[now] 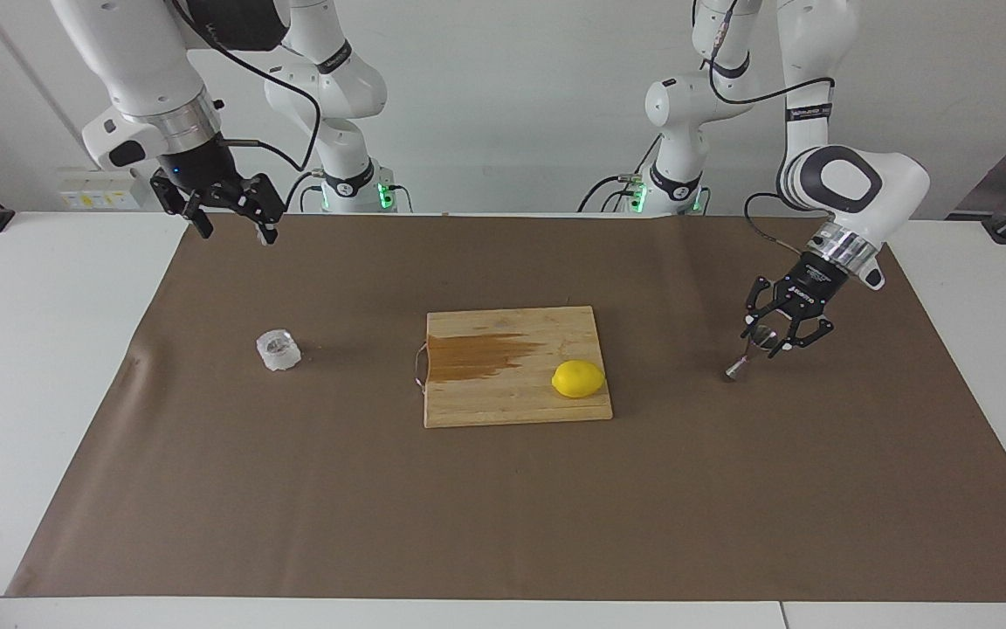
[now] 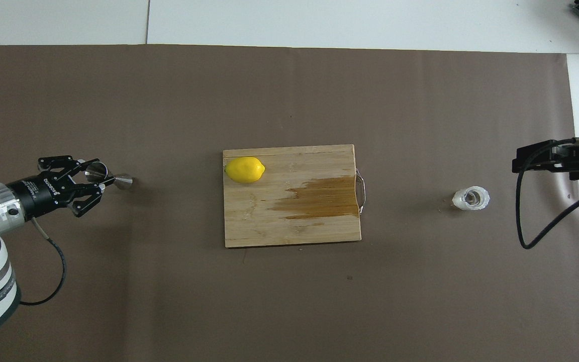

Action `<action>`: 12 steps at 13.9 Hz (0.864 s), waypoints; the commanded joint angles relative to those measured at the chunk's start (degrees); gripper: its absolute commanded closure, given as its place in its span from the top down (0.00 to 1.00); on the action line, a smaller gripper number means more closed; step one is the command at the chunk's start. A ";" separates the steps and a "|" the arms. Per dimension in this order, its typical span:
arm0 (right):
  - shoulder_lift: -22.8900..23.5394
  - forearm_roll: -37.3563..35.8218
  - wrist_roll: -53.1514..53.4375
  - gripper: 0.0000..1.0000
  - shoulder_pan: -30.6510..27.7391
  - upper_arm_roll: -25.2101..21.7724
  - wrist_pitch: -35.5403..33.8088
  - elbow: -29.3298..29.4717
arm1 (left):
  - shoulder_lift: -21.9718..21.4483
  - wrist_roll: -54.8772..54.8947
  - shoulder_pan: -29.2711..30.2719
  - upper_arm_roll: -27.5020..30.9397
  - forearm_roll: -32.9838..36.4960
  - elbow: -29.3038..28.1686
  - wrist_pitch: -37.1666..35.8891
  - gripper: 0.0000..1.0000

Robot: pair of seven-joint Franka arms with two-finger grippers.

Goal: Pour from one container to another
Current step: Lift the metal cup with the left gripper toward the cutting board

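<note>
The clear faceted cup (image 1: 279, 349) (image 2: 471, 198) stands on the brown mat toward the right arm's end of the table. High over the right arm's end of the mat, my right gripper (image 1: 237, 231) (image 2: 520, 162) hangs open, well apart from the cup. Toward the left arm's end, the steel jigger (image 1: 746, 356) (image 2: 113, 179) leans over, its lower cone pointing toward the cutting board. My left gripper (image 1: 769, 337) (image 2: 93, 177) is shut on the jigger's upper cone. Whether the jigger's base still touches the mat I cannot tell.
A wooden cutting board (image 1: 503, 402) (image 2: 289, 229) with a brown wet stain lies mid-table, its metal handle toward the cup. A yellow lemon (image 1: 578, 379) (image 2: 245, 169) rests on the board's corner nearest the jigger. A brown mat (image 1: 503, 524) covers the table.
</note>
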 commanded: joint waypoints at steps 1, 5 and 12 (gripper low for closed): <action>-1.17 1.15 -1.41 1.00 -0.96 0.44 0.31 -1.21 | -0.91 -4.80 -3.36 0.41 1.91 4.29 -3.70 0.00; -1.17 1.15 -1.41 1.00 -0.96 0.44 0.31 -1.30 | -0.83 -22.10 -11.79 -0.03 10.70 11.15 -3.26 0.00; -1.17 1.15 -1.41 1.00 -0.96 0.44 0.31 -1.21 | 0.31 -32.13 -31.21 -0.47 7.92 10.28 14.72 0.00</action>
